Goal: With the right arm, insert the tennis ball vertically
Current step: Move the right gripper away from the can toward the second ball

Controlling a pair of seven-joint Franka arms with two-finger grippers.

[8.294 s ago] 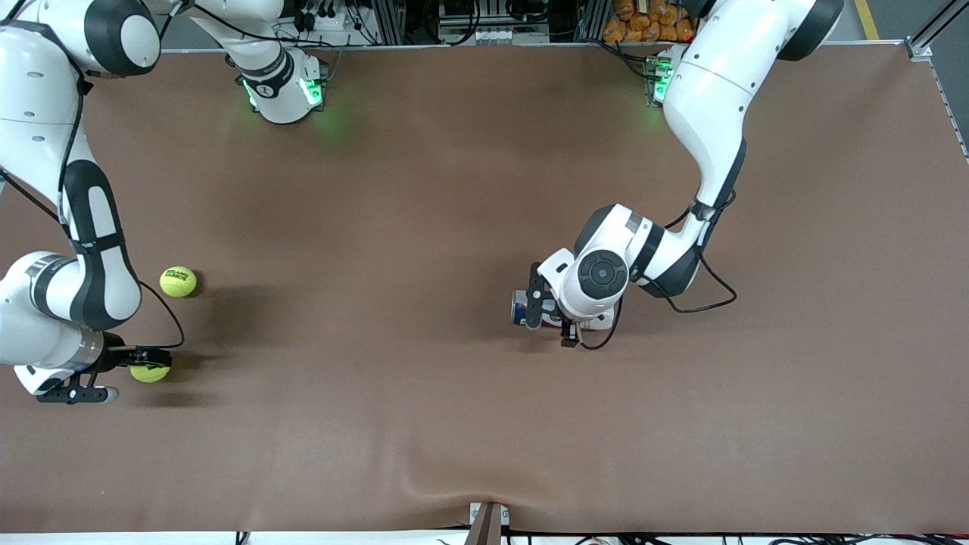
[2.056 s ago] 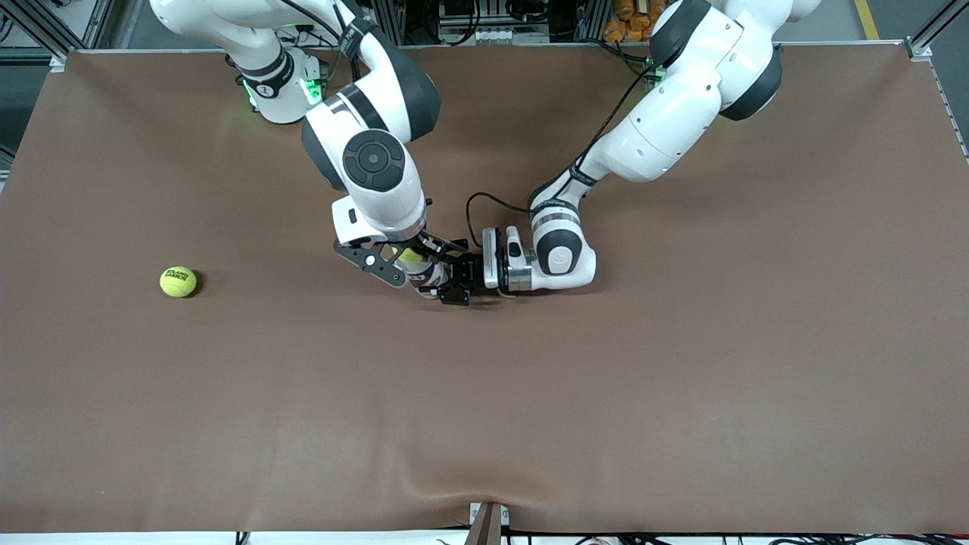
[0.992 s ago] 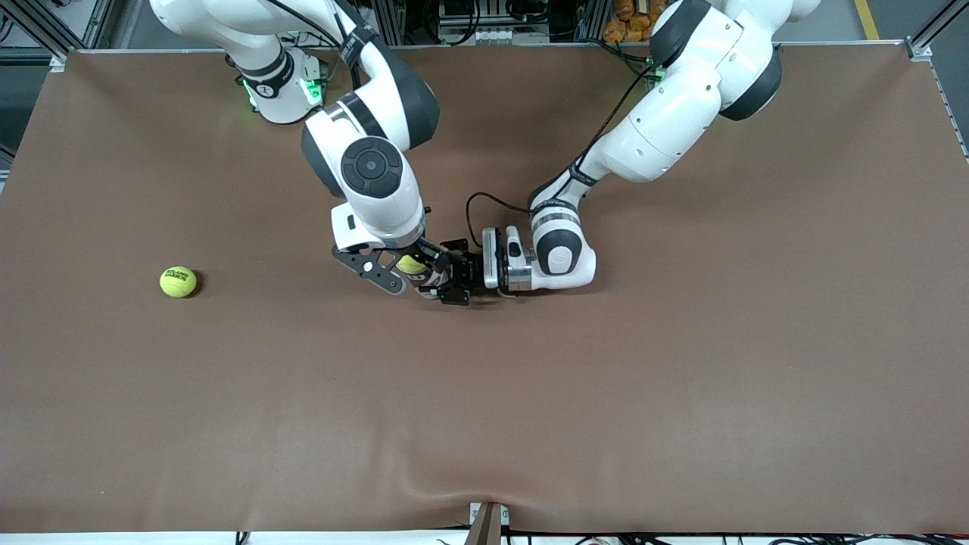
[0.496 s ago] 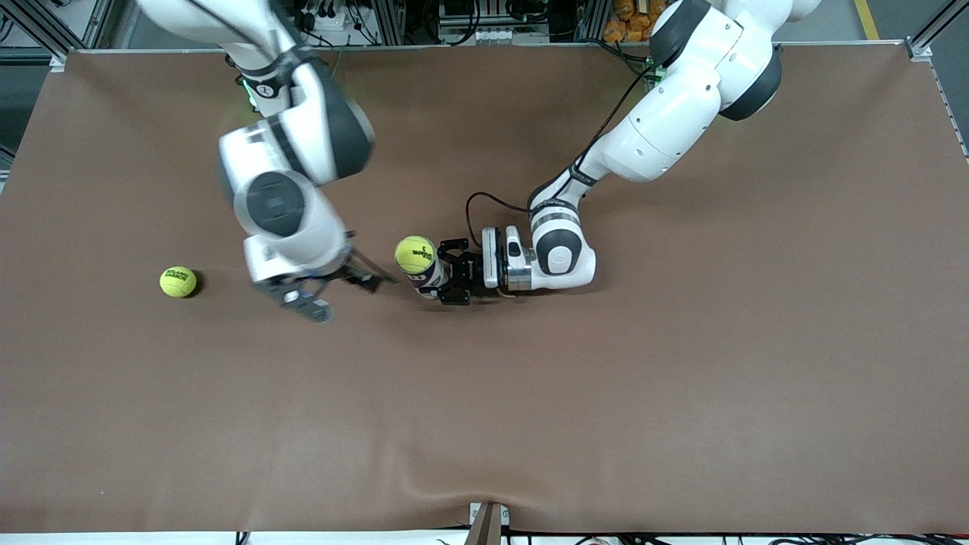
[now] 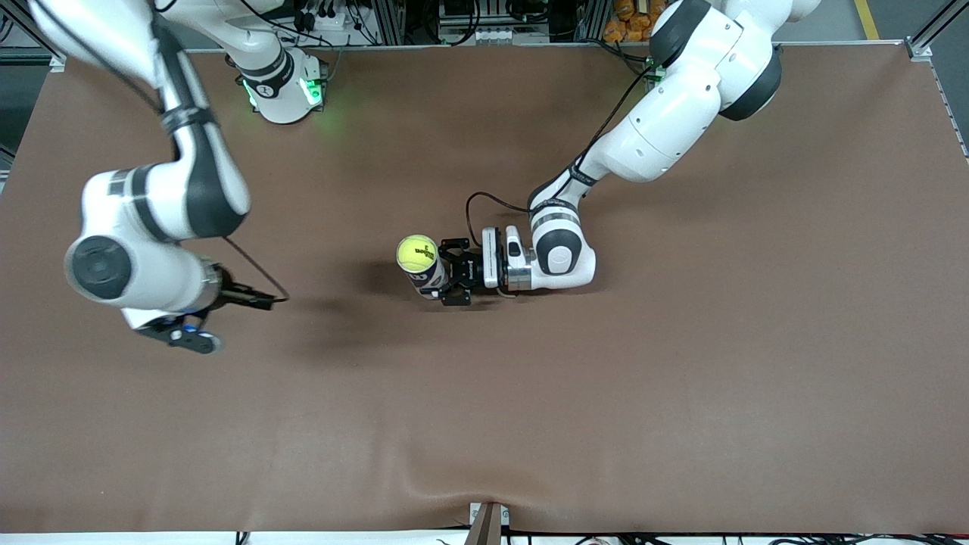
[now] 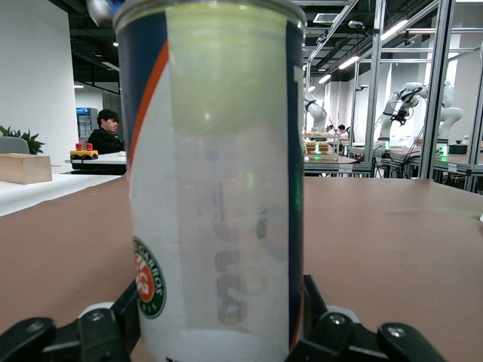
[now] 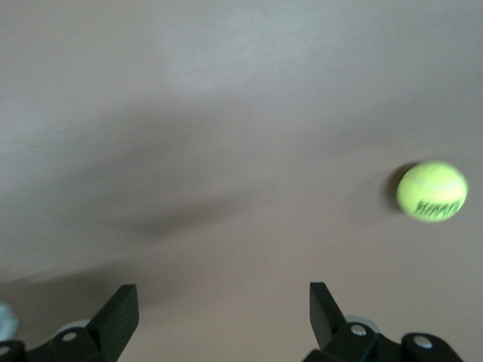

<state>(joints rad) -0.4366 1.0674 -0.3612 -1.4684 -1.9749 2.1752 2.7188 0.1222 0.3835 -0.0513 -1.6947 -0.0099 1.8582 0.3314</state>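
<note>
A yellow tennis ball (image 5: pixel 417 253) sits in the open top of an upright clear can (image 5: pixel 432 284) at the table's middle. My left gripper (image 5: pixel 447 273) is shut on the can's lower part. In the left wrist view the can (image 6: pixel 219 188) fills the picture between the black fingers (image 6: pixel 313 305), with a green tint high inside it. My right gripper (image 5: pixel 241 322) is open and empty, over the table toward the right arm's end. A second tennis ball (image 7: pixel 432 191) lies on the table in the right wrist view, off to one side of the open right gripper (image 7: pixel 220 290); the right arm hides it in the front view.
The brown mat (image 5: pixel 530 409) covers the whole table. The left arm's cable (image 5: pixel 484 198) loops over the mat by its wrist. The arm bases and clutter stand along the table edge farthest from the front camera.
My right gripper let go of the ball at the can's top and swung away toward the right arm's end. The left gripper and can moved across the table.
</note>
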